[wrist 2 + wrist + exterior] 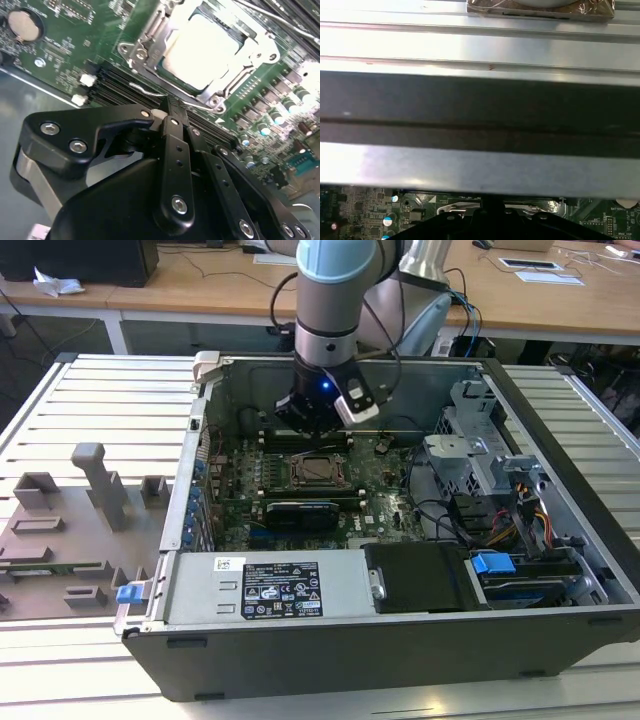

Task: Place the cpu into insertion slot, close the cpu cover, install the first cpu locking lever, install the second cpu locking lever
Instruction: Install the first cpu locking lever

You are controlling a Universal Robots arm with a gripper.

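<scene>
1. Spreading beneath the whole scene, a slatted metal table (90, 390) is seen.
2. An open computer case (350, 665) is laid on its side on that table, and every place below is given from this case.
3. The robot arm (335, 300) is extended down from above the case's far wall into its open top.
4. A set of grey holders (60, 530) is laid on the table outside the case, on the exterior view's left.
5. A grey box with a white label (200, 590) is set inside the case along its near wall.
6. The green motherboard (390, 490) is mounted on the case floor and is also shown in the second wrist view (65, 55).
7. The gripper (312, 425) is held low inside the case, just over the motherboard, on the far-wall side of the socket. In the second wrist view its tip (167, 114) is seen over the dark memory slots (115, 82) just beside the socket. It is clenched on nothing.
8. The cpu cover (145, 47), a silvery frame, is laid flat over the socket near the middle of the case floor, around the cpu.
9. The cpu (202, 50) is seated in the socket, and its pale top is shown through the cover's window. In the exterior view it (320, 470) is seen apart from the gripper.
</scene>
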